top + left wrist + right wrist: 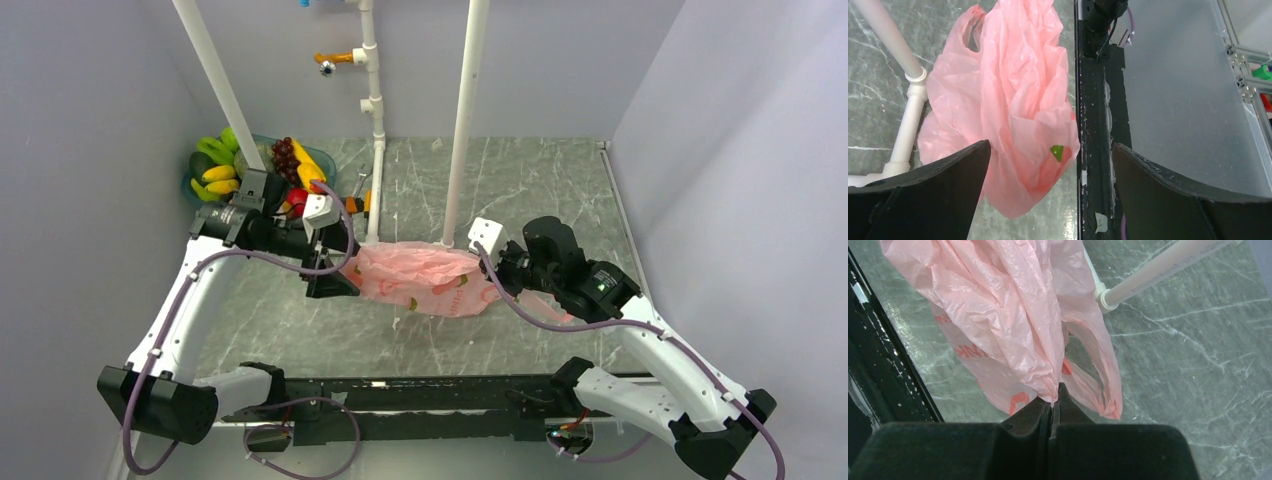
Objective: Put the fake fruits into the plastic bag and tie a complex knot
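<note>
The pink plastic bag hangs stretched between my two grippers, just above the marble table. My right gripper is shut on a bunched edge of the bag, and a handle loop dangles beside it. My left gripper is wide open at the bag's other end, with film hanging between the fingers and touching neither. The fake fruits sit at the back left: purple grapes, yellow bananas, green bananas and a red piece. No knot shows.
The fruits lie in a teal basin in the back left corner. Two white pipes rise from the table, and one stands just behind the bag. A black rail runs along the near edge.
</note>
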You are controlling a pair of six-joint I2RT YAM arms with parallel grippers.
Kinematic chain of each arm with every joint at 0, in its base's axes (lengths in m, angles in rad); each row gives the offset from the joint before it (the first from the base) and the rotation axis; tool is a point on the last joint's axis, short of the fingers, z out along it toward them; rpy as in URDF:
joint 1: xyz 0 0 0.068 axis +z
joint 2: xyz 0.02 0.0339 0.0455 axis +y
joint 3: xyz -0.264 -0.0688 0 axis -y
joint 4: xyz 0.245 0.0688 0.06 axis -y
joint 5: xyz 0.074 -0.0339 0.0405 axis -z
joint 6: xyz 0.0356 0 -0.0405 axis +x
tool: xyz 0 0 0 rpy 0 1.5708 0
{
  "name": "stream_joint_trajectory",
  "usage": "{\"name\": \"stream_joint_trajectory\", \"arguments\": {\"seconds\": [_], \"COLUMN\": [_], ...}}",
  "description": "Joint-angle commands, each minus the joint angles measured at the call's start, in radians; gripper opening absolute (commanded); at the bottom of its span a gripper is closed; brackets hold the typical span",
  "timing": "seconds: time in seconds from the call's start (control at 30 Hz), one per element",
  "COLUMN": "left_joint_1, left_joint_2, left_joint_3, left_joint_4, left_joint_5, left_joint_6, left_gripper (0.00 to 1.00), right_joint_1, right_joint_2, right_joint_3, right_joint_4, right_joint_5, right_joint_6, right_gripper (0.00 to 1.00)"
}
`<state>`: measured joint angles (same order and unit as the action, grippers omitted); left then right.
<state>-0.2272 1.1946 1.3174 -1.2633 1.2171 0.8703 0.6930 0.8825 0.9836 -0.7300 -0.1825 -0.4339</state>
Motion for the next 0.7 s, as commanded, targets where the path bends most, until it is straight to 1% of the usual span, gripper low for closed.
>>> {"name": "stream_joint_trajectory", "arguments": {"seconds": [0.0, 0.03, 0.07, 0.1, 0.13, 0.17, 0.2, 0.23, 0.3, 0.37, 0.4, 0.43, 0.5, 0.53, 0.57, 0.6, 0.67], "left_joint_1": [-0.003, -0.004, -0.007, -0.011, -0.012, -0.003, 0.025, 0.074, 0.153, 0.151, 0.109, 0.070, -0.017, -0.051, -0.081, -0.108, -0.147], "left_joint_2": [-0.069, -0.094, -0.112, -0.123, -0.126, -0.123, -0.118, -0.113, -0.107, -0.108, -0.112, -0.118, -0.130, -0.133, -0.130, -0.123, -0.092], "left_joint_3": [-0.148, -0.196, -0.223, -0.239, -0.240, -0.223, -0.201, -0.187, -0.156, -0.124, -0.117, -0.120, -0.131, -0.132, -0.125, -0.107, -0.062], "left_joint_4": [0.426, 0.572, 0.674, 0.769, 0.788, 0.782, 0.739, 0.717, 0.651, 0.544, 0.527, 0.549, 0.618, 0.648, 0.648, 0.636, 0.612], "left_joint_5": [0.002, -0.024, -0.046, -0.063, -0.067, -0.079, -0.064, 0.008, 0.092, 0.113, 0.097, 0.075, -0.001, -0.031, -0.050, -0.080, -0.145], "left_joint_6": [-0.402, -0.514, -0.585, -0.650, -0.663, -0.661, -0.643, -0.624, -0.573, -0.444, -0.417, -0.430, -0.482, -0.499, -0.490, -0.475, -0.472], "left_gripper": [0.94, 0.89, 0.80, 0.63, 0.36, 0.05, 0.00, 0.00, 0.00, 0.00, 0.00, 0.00, 0.00, 0.00, 0.00, 0.00, 0.00], "right_joint_1": [-0.001, 0.000, -0.001, -0.001, -0.001, -0.001, -0.001, -0.005, -0.017, -0.024, -0.024, -0.024, -0.023, -0.023, -0.023, -0.022, -0.018], "right_joint_2": [-0.010, -0.016, -0.019, -0.020, -0.024, -0.027, -0.033, -0.048, -0.088, -0.124, -0.125, -0.102, -0.019, 0.034, 0.084, 0.126, 0.168], "right_joint_3": [0.013, 0.009, 0.008, 0.010, 0.013, 0.020, 0.027, 0.031, 0.012, -0.017, -0.020, -0.010, 0.064, 0.125, 0.186, 0.252, 0.339], "right_joint_4": [0.053, 0.053, 0.052, 0.050, 0.041, 0.023, -0.005, -0.035, -0.091, -0.093, -0.081, -0.064, -0.062, -0.071, -0.084, -0.090, -0.055], "right_joint_5": [-0.008, -0.014, -0.021, -0.025, -0.026, -0.026, -0.021, -0.015, -0.013, -0.029, -0.052, -0.077, -0.146, -0.172, -0.197, -0.227, -0.274], "right_joint_6": [0.010, 0.006, 0.006, 0.008, 0.006, -0.001, -0.008, -0.019, -0.049, -0.068, -0.069, -0.061, -0.037, -0.015, 0.006, 0.023, 0.064], "right_gripper": [0.00, 0.00, 0.00, 0.00, 0.00, 0.00, 0.00, 0.00, 0.00, 0.00, 0.00, 0.16, 0.62, 0.81, 0.97, 0.99, 1.00]}}
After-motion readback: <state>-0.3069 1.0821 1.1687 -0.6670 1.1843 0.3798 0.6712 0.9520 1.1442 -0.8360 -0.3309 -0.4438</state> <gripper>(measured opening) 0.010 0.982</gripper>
